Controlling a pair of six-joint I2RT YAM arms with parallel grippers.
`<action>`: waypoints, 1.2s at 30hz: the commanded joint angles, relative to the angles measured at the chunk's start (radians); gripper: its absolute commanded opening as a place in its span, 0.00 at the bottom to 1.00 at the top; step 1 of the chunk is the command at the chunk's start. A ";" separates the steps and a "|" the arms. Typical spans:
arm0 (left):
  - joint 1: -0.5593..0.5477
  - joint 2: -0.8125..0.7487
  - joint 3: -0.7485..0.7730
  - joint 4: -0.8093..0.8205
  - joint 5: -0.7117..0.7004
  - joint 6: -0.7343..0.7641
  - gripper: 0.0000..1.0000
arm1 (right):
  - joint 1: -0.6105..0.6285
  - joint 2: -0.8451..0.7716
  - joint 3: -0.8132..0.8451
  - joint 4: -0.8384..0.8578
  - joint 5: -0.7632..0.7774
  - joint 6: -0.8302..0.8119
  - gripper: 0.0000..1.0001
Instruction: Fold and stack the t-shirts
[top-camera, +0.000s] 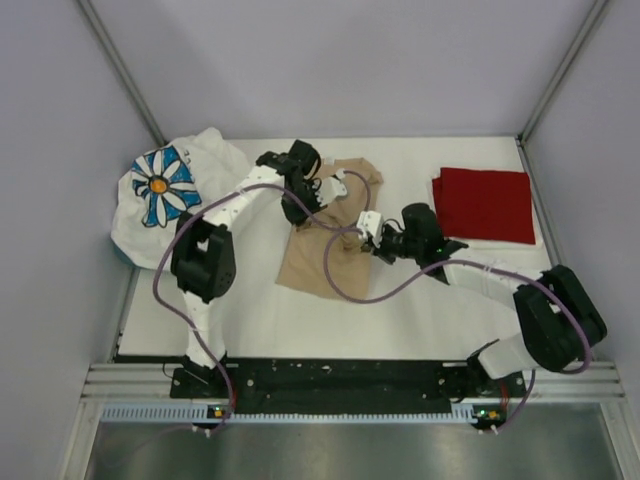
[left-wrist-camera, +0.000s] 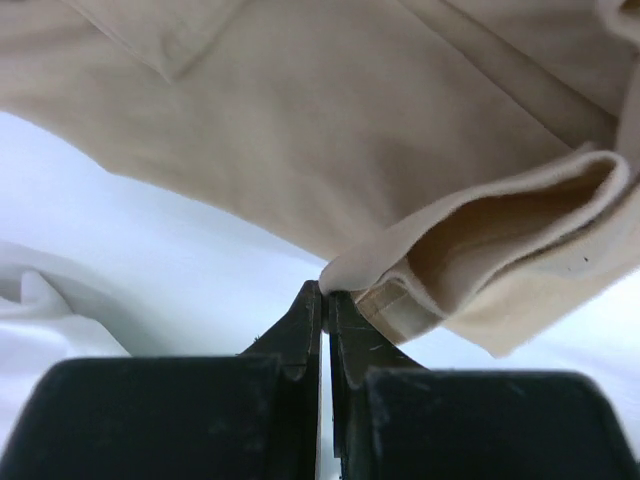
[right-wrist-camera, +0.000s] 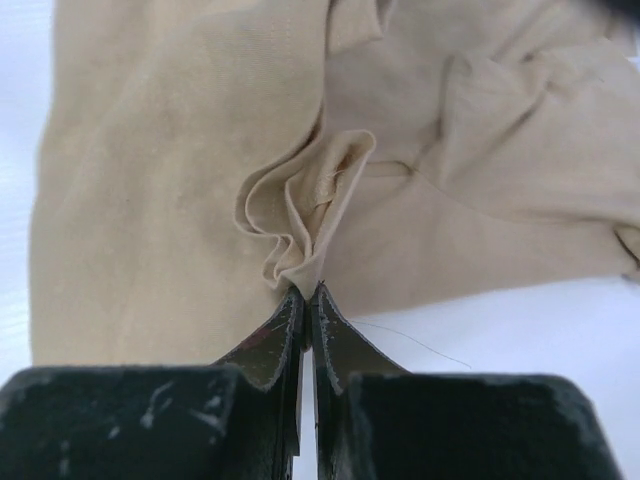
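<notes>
The tan t-shirt (top-camera: 325, 255) lies crumpled in the middle of the table. My left gripper (top-camera: 298, 212) is shut on its upper left edge; the left wrist view shows the hem (left-wrist-camera: 400, 290) pinched at the jaw tips (left-wrist-camera: 325, 293). My right gripper (top-camera: 368, 232) is shut on its right edge, where a bunched fold (right-wrist-camera: 300, 230) rises from the jaw tips (right-wrist-camera: 306, 292). The dark red t-shirt (top-camera: 487, 203) lies folded flat at the back right. The white daisy-print t-shirt (top-camera: 170, 190) is heaped at the back left.
A white sheet (top-camera: 400, 310) covers the table. Grey walls enclose the left, back and right. The arm bases sit on a black rail (top-camera: 340, 375) at the near edge. Purple cables (top-camera: 345, 290) loop over the tan shirt.
</notes>
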 joint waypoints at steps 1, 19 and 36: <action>0.036 0.164 0.188 -0.058 -0.037 -0.022 0.00 | -0.093 0.080 0.095 0.068 -0.097 -0.061 0.00; 0.072 0.282 0.291 0.001 -0.139 -0.063 0.30 | -0.127 0.345 0.408 -0.187 0.086 0.015 0.17; 0.136 -0.228 -0.242 0.106 0.366 0.281 0.48 | -0.008 -0.020 0.151 -0.127 0.089 0.058 0.64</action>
